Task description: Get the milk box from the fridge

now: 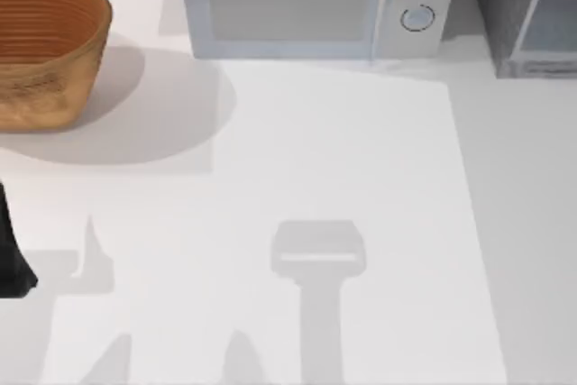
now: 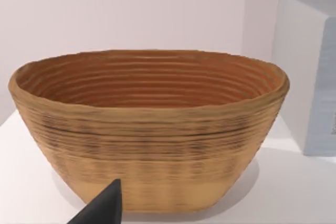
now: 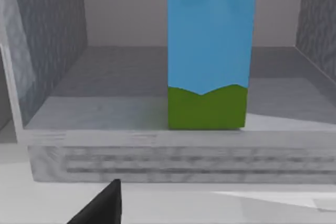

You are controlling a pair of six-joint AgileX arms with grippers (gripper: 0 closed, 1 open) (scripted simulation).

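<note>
table (image 1: 361, 187): white, wide, bare across its middle.
fridge (image 3: 50, 45): far right corner, door open, speckled walls around a grey floor.
microwave (image 1: 306, 2): back centre, beside the fridge.
basket (image 2: 149, 129): far left, in front of the parked left arm.
milk box (image 3: 210, 51): upright on the fridge floor, near the front lip.
right gripper: faces the carton; one dark fingertip (image 3: 102, 205) visible, i cannot tell its opening.
approach: come in level, clear the sill, straddle the blue sides, close squarely.

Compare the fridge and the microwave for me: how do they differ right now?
The fridge is dark grey and speckled; the microwave is white with two round knobs. The fridge sits at the table's far right corner, the microwave at the far middle. In the right wrist view the fridge stands open, with the milk box upright on its floor; the microwave's door looks shut. Both are boxy cabinets along the back edge.
</note>
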